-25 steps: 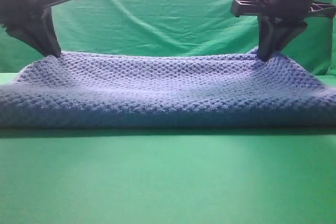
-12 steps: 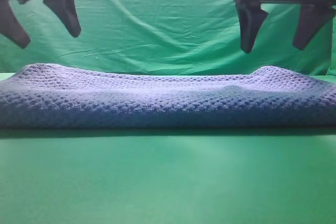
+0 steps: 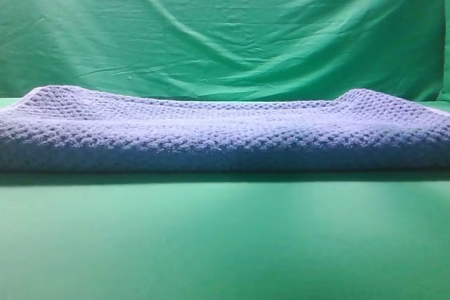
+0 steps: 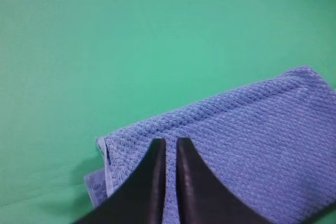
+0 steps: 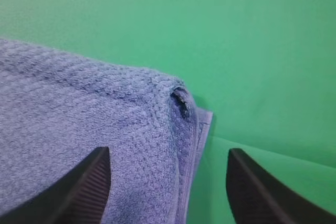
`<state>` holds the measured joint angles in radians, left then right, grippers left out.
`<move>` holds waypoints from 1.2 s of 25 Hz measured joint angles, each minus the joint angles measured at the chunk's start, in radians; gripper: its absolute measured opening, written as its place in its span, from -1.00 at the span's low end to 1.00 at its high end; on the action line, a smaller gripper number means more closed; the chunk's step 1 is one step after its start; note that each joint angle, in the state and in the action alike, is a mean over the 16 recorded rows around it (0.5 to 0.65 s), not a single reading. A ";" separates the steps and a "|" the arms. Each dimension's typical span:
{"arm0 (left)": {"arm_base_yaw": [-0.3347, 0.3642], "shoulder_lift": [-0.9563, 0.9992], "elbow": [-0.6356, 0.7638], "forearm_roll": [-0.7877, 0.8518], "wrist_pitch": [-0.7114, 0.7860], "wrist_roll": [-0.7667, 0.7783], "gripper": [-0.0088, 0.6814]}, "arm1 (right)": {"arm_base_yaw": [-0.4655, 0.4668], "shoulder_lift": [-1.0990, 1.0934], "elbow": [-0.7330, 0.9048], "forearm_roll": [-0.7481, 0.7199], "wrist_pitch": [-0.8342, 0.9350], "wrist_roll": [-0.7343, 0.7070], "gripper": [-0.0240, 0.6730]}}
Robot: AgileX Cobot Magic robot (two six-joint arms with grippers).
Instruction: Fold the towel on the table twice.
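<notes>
Blue-grey towel [image 3: 225, 131] folded over, flat across the green counter [image 3: 225, 244], in front of the wrinkled green backdrop [image 3: 225, 26]. Above the towel's corner, left hand [image 4: 171, 148] nearly together, only a thin slit between, clamping nothing. Above the towel's other end, right hand [image 5: 168, 166] wide apart, seemingly clear of the cloth.

Towel [image 3: 225, 135]: thick blue-grey cloth, bumpy waffle weave, matt, thin smoother pale trim at edge. Desk [image 3: 225, 244]: plain bright green, smooth, soft sheen. Far backdrop [image 3: 225, 26]: green cloth, wrinkled, matt. Left gripper [image 4: 171, 145] and right gripper [image 5: 170, 166] jaws: black, matt, plastic-looking; right's ribbed.
</notes>
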<state>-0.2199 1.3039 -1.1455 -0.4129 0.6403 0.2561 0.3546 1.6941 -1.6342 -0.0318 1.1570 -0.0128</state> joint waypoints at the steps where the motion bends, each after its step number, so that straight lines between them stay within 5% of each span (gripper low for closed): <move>1: 0.000 -0.022 -0.003 0.001 0.024 0.000 -0.76 | 0.000 -0.021 -0.007 0.005 0.014 0.000 0.21; 6: 0.000 -0.118 -0.008 -0.001 0.132 0.001 -0.96 | -0.001 -0.145 -0.020 0.042 0.061 0.000 -0.19; 15: 0.000 -0.286 -0.009 -0.056 0.279 0.000 -0.97 | -0.002 -0.403 -0.008 0.131 0.106 0.000 -0.85; 30: 0.000 -0.717 0.052 -0.133 0.446 -0.025 -0.97 | -0.002 -0.941 0.343 0.177 0.066 -0.028 -0.93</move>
<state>-0.2199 0.5874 -1.0937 -0.5459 1.0862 0.2307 0.3527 0.7535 -1.2915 0.1449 1.2229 -0.0405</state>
